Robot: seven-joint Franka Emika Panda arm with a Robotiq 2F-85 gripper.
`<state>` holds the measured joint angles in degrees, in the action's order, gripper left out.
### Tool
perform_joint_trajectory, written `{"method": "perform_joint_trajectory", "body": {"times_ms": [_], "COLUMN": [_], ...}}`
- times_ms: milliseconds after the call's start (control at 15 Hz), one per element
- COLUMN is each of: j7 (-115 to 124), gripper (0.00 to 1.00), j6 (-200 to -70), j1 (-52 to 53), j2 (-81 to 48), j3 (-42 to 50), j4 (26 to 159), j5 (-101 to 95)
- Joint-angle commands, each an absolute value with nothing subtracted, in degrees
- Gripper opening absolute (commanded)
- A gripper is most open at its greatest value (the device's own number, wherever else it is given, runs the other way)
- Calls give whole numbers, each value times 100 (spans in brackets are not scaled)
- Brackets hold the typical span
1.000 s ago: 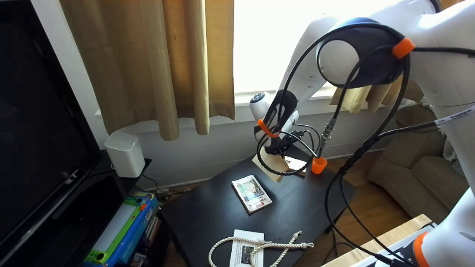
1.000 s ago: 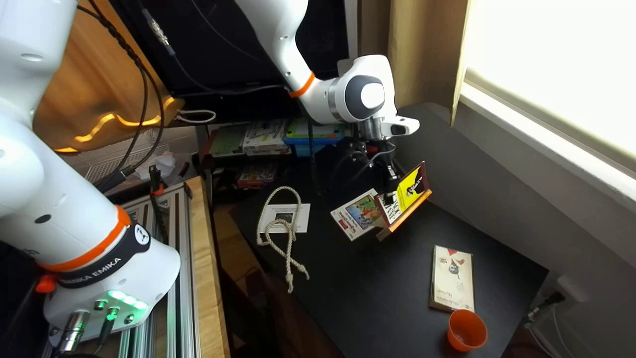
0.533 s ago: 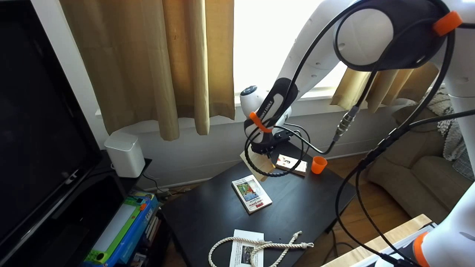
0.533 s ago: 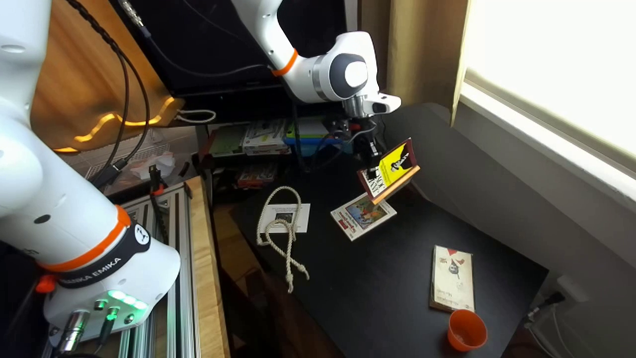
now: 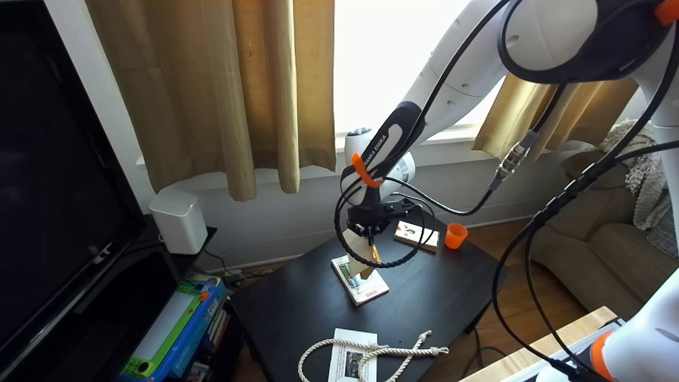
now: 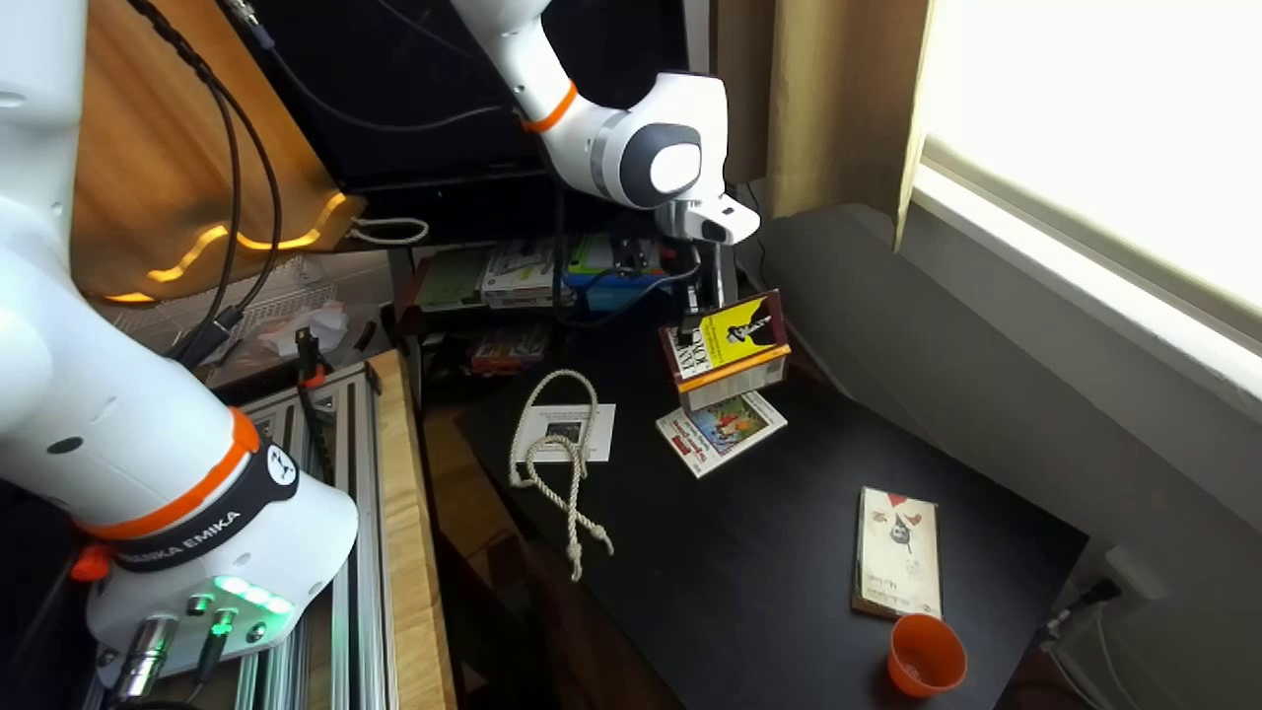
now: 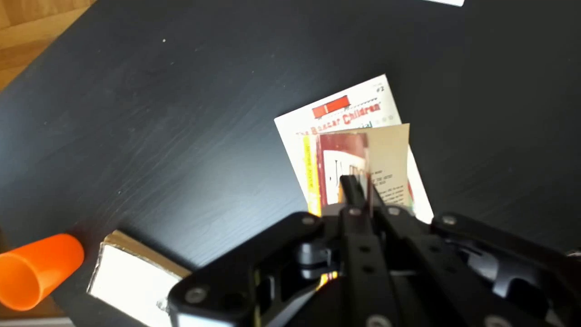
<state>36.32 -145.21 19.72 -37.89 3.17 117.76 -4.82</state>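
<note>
The fingers (image 7: 352, 191) are pinching the yellow book (image 6: 732, 345) by its cover; it hangs tilted, with its pages sagging open beneath. Over the last second it has travelled towards 8 o'clock in an exterior view, and there it now hides part of the Boxcar book (image 5: 366, 291), which had shown whole. Its slant has eased too. This suggests a carry under way, the yellow book not set down; gripped by the cover, its pages seem free to swing. Whether the two books touch, I cannot tell.

The Boxcar book lies flat on the bench (image 6: 789, 552). In an exterior view, the pale book (image 6: 897, 552) is well apart from it at 4 o'clock, the cup (image 6: 927, 656) just beside the pale book at 6 o'clock. The rope (image 5: 408, 351) crosses the card (image 5: 345, 361), at 6 o'clock from the Boxcar book.
</note>
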Motion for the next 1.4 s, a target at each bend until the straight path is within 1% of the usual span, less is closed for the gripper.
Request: {"method": "perform_joint_trajectory", "body": {"times_ms": [0, 133, 400, 867, 1333], "j7": [3039, 2667, 1911, 1512, 1266], "gripper": [0, 0, 0, 0, 0], "j6": [-14871, -15043, -14890, -14767, -14526], "j1": [1411, 1208, 917, 939, 1069], "j2": [-3799, -3884, -4072, -4612, -4820], "j3": [-203, -374, -574, -345, -214], "j4": [12064, 12100, 12048, 11755, 11452], "j5": [209, 525, 845, 630, 394]}}
